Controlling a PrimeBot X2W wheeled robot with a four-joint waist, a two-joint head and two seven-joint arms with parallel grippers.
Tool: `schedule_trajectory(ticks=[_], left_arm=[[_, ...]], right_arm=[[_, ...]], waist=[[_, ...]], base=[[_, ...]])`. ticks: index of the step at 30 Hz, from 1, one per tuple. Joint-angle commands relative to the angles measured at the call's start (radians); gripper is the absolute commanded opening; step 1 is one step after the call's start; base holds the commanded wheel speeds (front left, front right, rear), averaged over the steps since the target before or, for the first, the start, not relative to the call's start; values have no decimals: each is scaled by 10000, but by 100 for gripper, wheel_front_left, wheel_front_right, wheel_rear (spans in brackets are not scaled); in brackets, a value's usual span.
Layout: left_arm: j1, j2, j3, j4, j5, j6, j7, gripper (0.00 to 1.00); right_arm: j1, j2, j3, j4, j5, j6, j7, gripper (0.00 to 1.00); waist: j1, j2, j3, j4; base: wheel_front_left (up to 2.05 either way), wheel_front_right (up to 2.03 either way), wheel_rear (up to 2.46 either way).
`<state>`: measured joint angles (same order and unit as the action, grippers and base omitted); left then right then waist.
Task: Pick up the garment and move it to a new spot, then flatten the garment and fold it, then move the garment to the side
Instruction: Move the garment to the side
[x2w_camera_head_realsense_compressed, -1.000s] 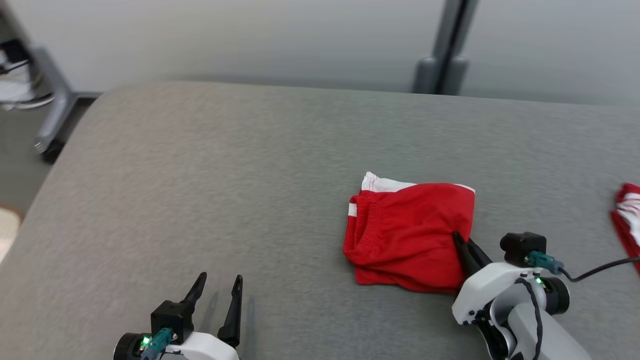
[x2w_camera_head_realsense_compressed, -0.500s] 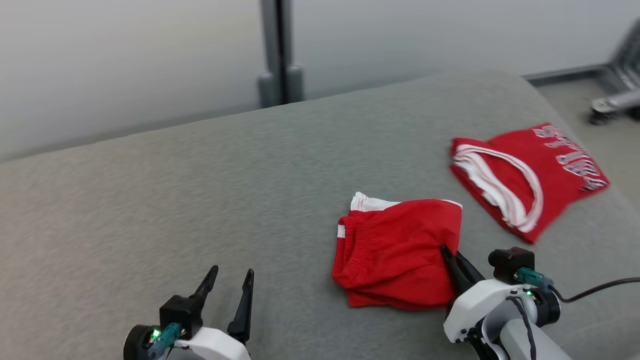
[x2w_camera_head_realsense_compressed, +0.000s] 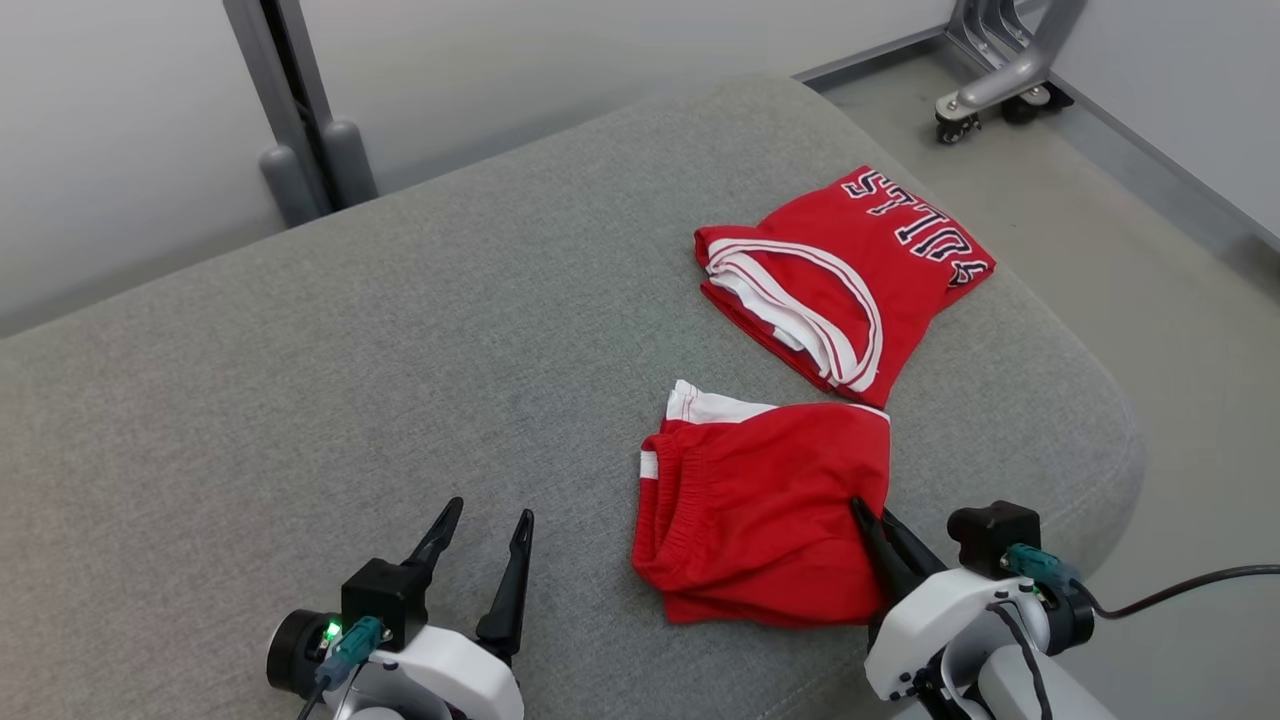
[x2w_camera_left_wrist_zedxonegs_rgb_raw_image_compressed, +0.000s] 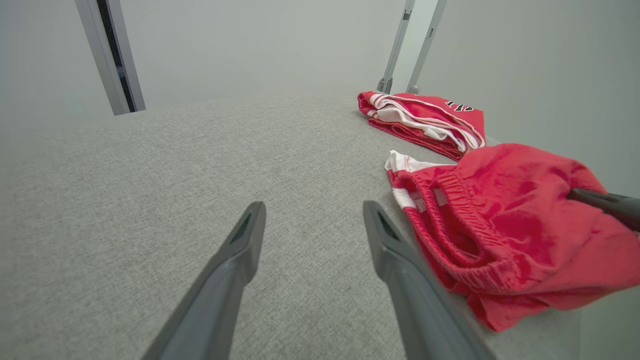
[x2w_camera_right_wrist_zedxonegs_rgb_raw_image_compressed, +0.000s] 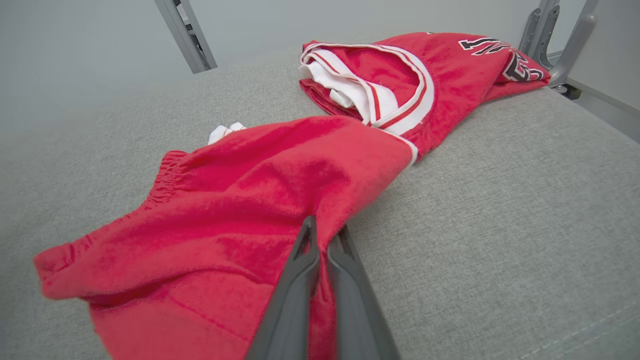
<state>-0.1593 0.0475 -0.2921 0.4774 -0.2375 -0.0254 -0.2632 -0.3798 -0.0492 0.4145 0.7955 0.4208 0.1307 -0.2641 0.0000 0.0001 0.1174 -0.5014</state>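
Red shorts (x2w_camera_head_realsense_compressed: 760, 510) lie folded on the grey padded bench (x2w_camera_head_realsense_compressed: 350, 380), near its front right corner. R gripper (x2w_camera_head_realsense_compressed: 868, 512) is at the shorts' right edge, jaws pinched tight on the cloth there; R wrist view shows fabric bunching up twd the fingertips, rest of the shorts resting on the bench. L gripper (x2w_camera_head_realsense_compressed: 490, 512) sits low at front left, apart from the shorts, jaws wide over bare bench. Red jersey (x2w_camera_head_realsense_compressed: 850, 260) w/ white trim & dark lettering lies just beyond the shorts, corners nearly touching
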Motion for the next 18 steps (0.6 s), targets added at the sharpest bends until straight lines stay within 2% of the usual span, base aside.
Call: schedule_trajectory(ticks=[1, 5, 8, 13, 18], left_arm=[[-186, 63, 0, 14, 73, -45, -15, 100], [-206, 63, -29, 63, 147, -97, -15, 100], [-311, 63, -43, 52, 209, -100, -15, 100], [-435, 63, 40, 130, 444, -185, -15, 100], [-674, 62, 123, 138, 504, -254, -15, 100]], right_arm=[[0, -44, 15, -52, -126, 0, 2, 0], [-451, -41, 152, -128, -600, 0, 2, 0], [-1025, -196, 175, -203, -1016, -2, 2, 0], [-2356, -809, 66, -173, -1559, -2, 2, 0], [-3768, -1615, -337, 780, -2060, -2, 2, 0]], waist=[[0, -1, 154, -94], [0, -1, 316, -42], [0, -1, 507, 264], [0, -1, 864, 961], [0, -1, 1277, 1741]], base=[[0, 0, 0], [0, 0, 0], [0, 0, 0], [0, 0, 0], [0, 0, 0]])
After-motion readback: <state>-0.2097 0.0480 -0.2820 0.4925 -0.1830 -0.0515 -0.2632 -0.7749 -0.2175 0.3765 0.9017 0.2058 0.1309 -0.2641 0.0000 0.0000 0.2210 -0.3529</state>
